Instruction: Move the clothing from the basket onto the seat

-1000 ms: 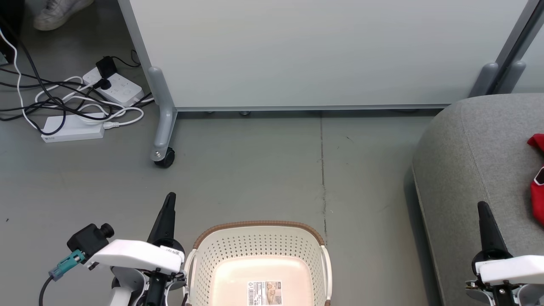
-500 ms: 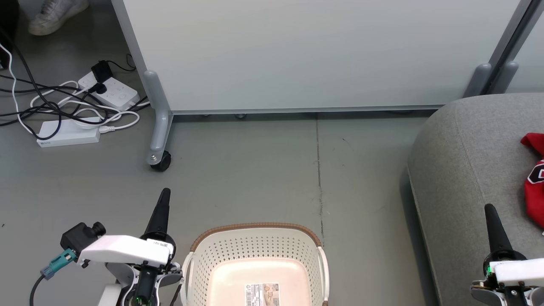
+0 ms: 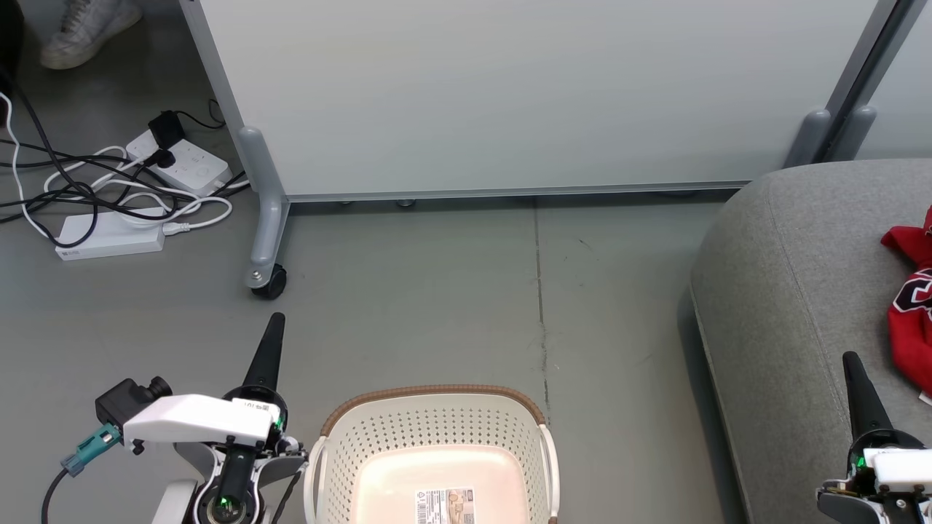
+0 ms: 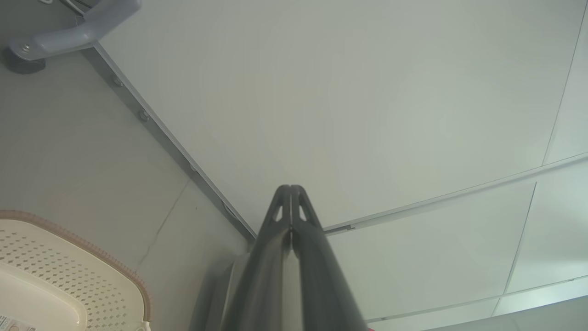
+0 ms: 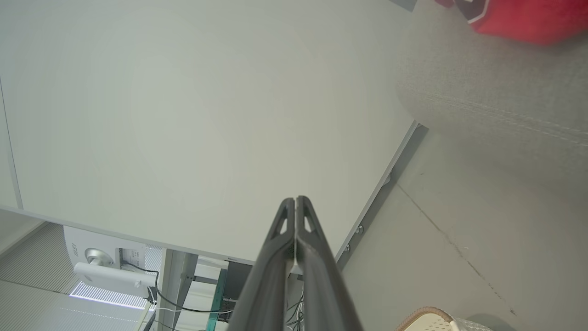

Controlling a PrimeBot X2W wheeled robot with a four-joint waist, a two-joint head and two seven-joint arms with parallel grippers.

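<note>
The cream basket [image 3: 434, 426] with its brown rim stands on the floor at the bottom centre, and only a paper label shows on its bare bottom. Red clothing [image 3: 910, 306] with white trim lies on the grey seat [image 3: 794, 276] at the right edge. My left gripper [image 3: 275, 319] is shut and holds nothing, just left of the basket. My right gripper [image 3: 849, 358] is shut too, over the seat's front part, left of the clothing. The left wrist view shows pressed-together fingers [image 4: 290, 189] and the basket [image 4: 69, 271]. In the right wrist view are the gripper [image 5: 295, 200], the seat [image 5: 496, 105] and the clothing [image 5: 528, 18].
A pale partition panel [image 3: 510, 94] on a castor foot [image 3: 268, 280] stands behind the basket. Power strips and tangled cables [image 3: 116, 196] lie on the floor at the far left. A person's white shoe [image 3: 84, 29] is at the top left.
The whole head view has shifted left and slightly down, so the camera has turned. Both grippers stay shut, the left a little higher and the right a little lower in the picture.
</note>
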